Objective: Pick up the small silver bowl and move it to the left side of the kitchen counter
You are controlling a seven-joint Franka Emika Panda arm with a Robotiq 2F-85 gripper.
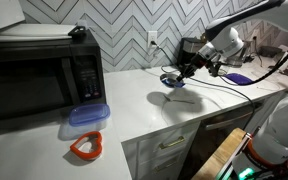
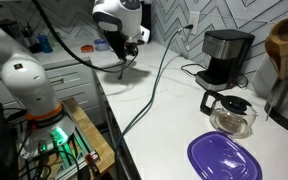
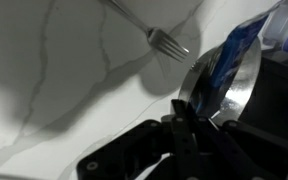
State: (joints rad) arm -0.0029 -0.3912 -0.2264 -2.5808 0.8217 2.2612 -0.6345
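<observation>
The small silver bowl [image 1: 171, 79] is off the white kitchen counter [image 1: 134, 105], tilted, with its shadow on the surface below. In the wrist view the bowl [image 3: 227, 68] has a shiny blue thing inside. My gripper [image 3: 189, 112] is shut on its rim, one finger inside and one outside. In an exterior view the gripper [image 1: 184, 70] hangs over the counter's middle, near the wall outlet. In an exterior view [image 2: 124, 55] the gripper is at the far end of the counter; the bowl is too small to make out there.
A fork [image 3: 166, 41] lies on the counter just beyond the bowl. A black microwave [image 1: 34, 70], a blue-lidded clear container [image 1: 87, 116] and an orange ring [image 1: 86, 147] are at one end. A purple dish [image 2: 224, 158], glass carafe [image 2: 234, 113] and coffee maker [image 2: 227, 50] stand at the other.
</observation>
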